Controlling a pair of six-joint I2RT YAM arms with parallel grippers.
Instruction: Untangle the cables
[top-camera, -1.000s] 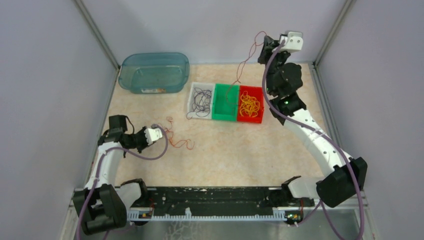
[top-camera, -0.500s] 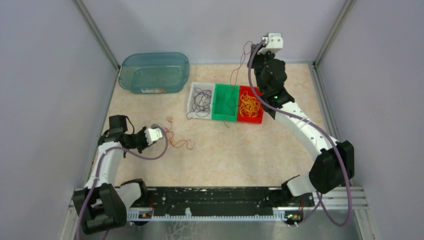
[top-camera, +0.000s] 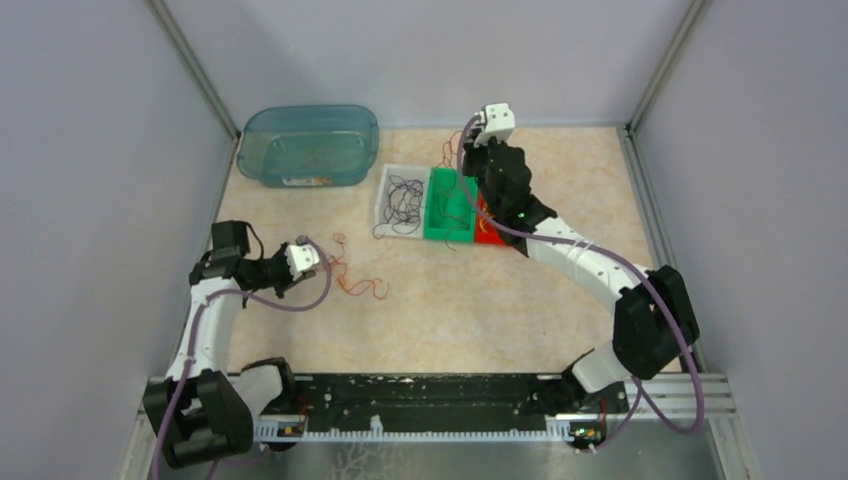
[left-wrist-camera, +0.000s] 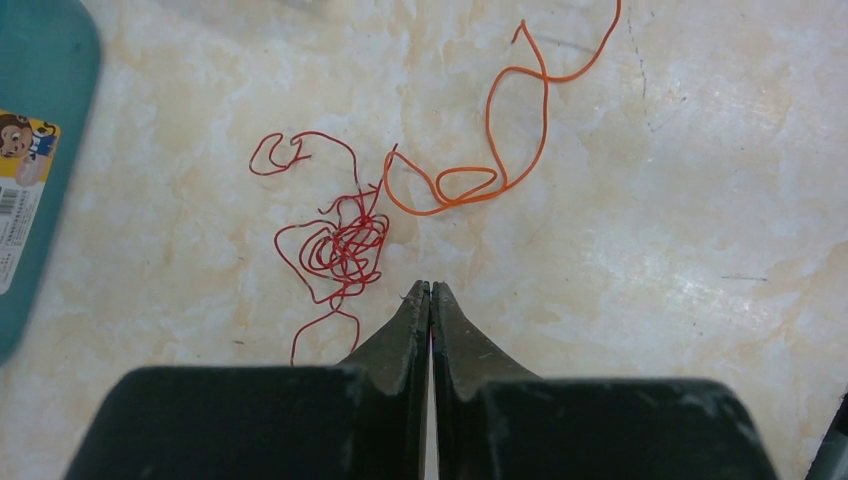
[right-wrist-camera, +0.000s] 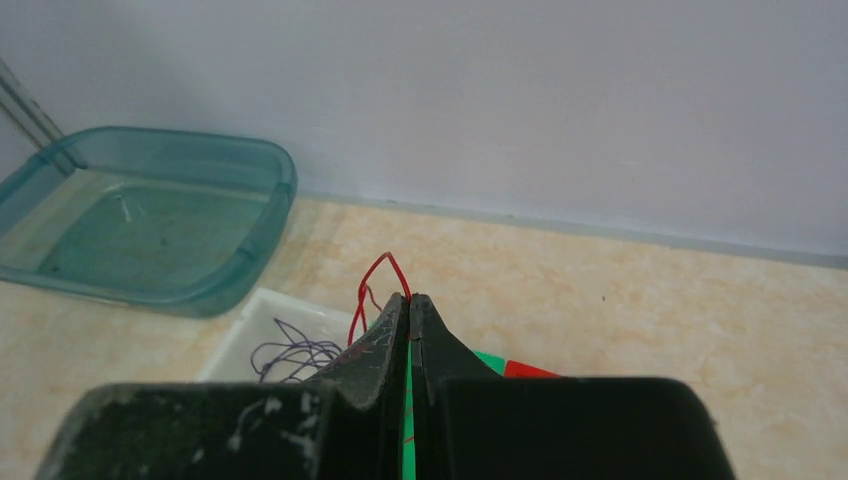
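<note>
Red tangle (left-wrist-camera: 340, 245): You are looking at a knotted bunch of thin red cable. It is lying flat on the bench toward the left edge, about midway between the near and far edges.
Orange cable (left-wrist-camera: 490, 150): This one is lying in open loops just beside the red tangle, on the side toward the middle of the bench. One end is reaching the tangle's edge, and I cannot tell you whether it is touching or crossing it.
Red cable (right-wrist-camera: 375, 285): A short loop is standing up out of the right gripper's tips, above the bins near the far edge.
Black cables (top-camera: 402, 198): These are sitting curled in the white bin (top-camera: 392, 172). One strand is trailing over its near-left corner onto the bench.
Left gripper (left-wrist-camera: 430, 288): Its jaws are resting together with nothing showing between them. The tips are pointing at the bench near the red tangle, apart from it.
Right gripper (right-wrist-camera: 409, 300): Its jaws are pinching together on the red cable. It is hanging raised over the green bin (top-camera: 443, 230).
Bins: The white, green and red bins are sitting side by side in a row toward the far edge. The right arm (top-camera: 570, 250) is hiding most of the red bin (top-camera: 487, 236).
Teal tub (top-camera: 310, 145): It is sitting in the far-left corner, a label showing on its near wall.
</note>
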